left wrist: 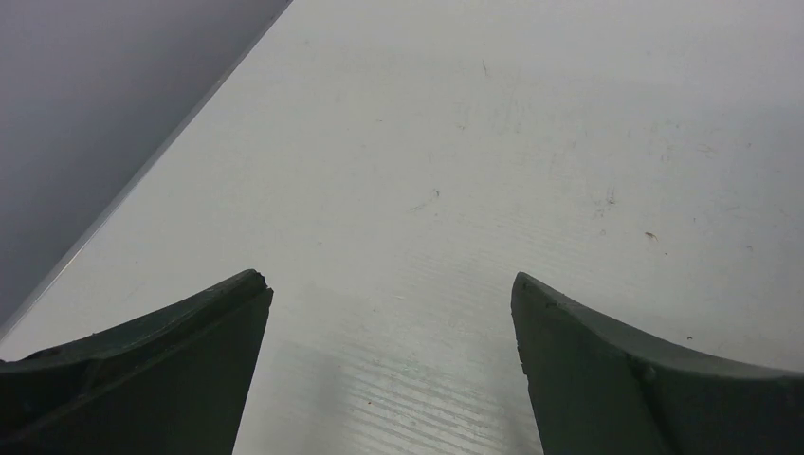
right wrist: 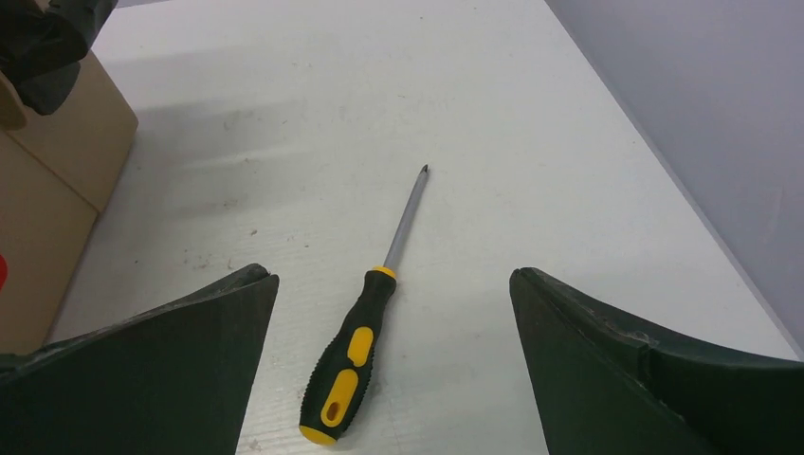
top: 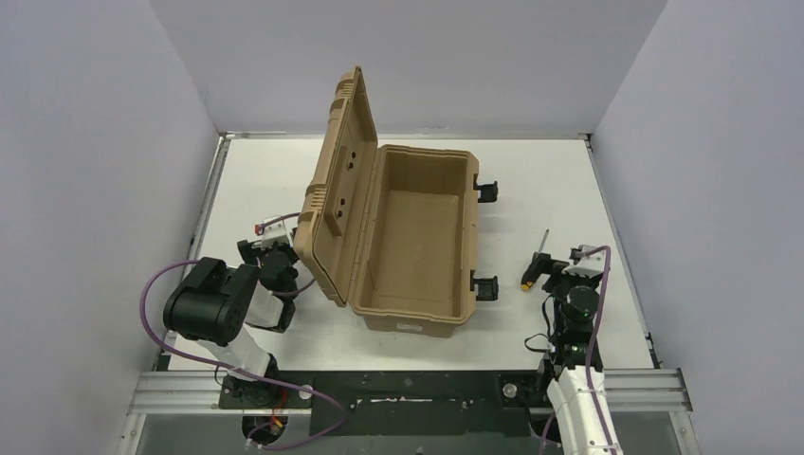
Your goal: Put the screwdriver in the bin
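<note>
Tan hard-plastic toolbox-style bin (top: 471,237) sits mid-tabletop (top: 284,180), ribbed lid standing open on its left side. The small black-and-yellow-handled screwdriver (right wrist: 365,365) is lying flat on the tabletop off to the bin's right, tip pointing away from the arms. Right fingers (right wrist: 190,360) are spread wide either side of its handle, not touching it. Left fingers (left wrist: 171,370) are apart too, over the tabletop beside the lid.

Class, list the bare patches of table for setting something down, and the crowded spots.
Free: between bin and screwdriver; far strip behind the bin; far-left corner beside the lid. Crowded: left pincer by the lid; right pincer at the screwdriver.
</note>
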You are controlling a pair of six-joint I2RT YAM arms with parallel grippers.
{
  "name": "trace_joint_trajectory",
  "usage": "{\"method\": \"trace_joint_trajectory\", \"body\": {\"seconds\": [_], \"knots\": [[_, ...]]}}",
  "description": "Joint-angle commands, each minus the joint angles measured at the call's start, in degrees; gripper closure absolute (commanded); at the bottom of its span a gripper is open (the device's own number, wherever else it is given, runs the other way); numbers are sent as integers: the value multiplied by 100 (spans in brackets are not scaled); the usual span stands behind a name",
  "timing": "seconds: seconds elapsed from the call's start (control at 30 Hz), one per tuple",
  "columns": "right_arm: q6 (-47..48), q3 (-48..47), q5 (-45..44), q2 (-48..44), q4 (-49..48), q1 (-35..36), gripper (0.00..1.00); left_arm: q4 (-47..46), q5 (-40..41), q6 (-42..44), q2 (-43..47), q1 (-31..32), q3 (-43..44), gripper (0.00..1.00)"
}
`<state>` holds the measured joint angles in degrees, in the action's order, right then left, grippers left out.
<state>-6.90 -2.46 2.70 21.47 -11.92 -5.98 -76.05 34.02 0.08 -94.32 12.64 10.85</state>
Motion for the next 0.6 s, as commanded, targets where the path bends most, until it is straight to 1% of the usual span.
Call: {"method": "trace_joint_trajectory", "body": {"seconds": [0.0,0.13,0.2,0.27,0.33,0.43,0.57], "knots": [[-142,20,-249,7,-453,-13,0,-225,-22,-40,63,-31,28,3],[-621,-363,-859,334,-282,-9,0,-252,-27,-34,46,-41,22,3],[-1189,-822,-1316,664,130,-17,0,-261,-22,-34,35,-41,31,3],[-1325,-1472,-1324,1145,611,-25,0,-274,-20,-35,20,-42,45,3],[-1276,-2087,-1026,1785,1044,-26,0,-316,-22,-39,3,-36,41,3],[-1352,-3164,-643,3124,2078,-26,0,-341,-17,-34,-7,-48,34,3],[-1587,-4462,-642,4640,3467,-26,0,-284,-17,-38,22,-42,33,3]]}}
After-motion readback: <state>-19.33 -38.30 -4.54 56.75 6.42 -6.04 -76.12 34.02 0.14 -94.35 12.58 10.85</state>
